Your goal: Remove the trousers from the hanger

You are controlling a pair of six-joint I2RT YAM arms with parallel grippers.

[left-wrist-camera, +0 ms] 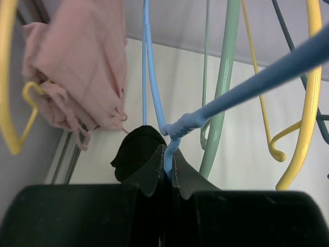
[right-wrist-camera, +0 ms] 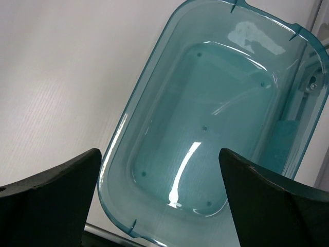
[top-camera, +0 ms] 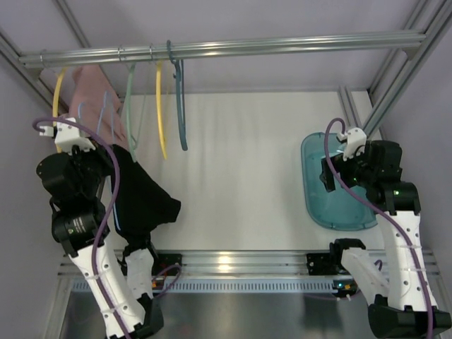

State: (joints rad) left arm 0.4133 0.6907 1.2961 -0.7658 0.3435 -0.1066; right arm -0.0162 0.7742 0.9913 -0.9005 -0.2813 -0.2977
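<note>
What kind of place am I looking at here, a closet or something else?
Probably a robotics lab test cell rather than a closet: a left arm and right arm bolted at the table's edge, a metal rail of coloured hangers, and a teal tub.

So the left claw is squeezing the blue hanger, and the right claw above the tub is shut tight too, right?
Not quite. The left gripper is squeezing the blue hanger, but the right gripper above the tub is wide open, not shut; the right wrist view shows it.
</note>
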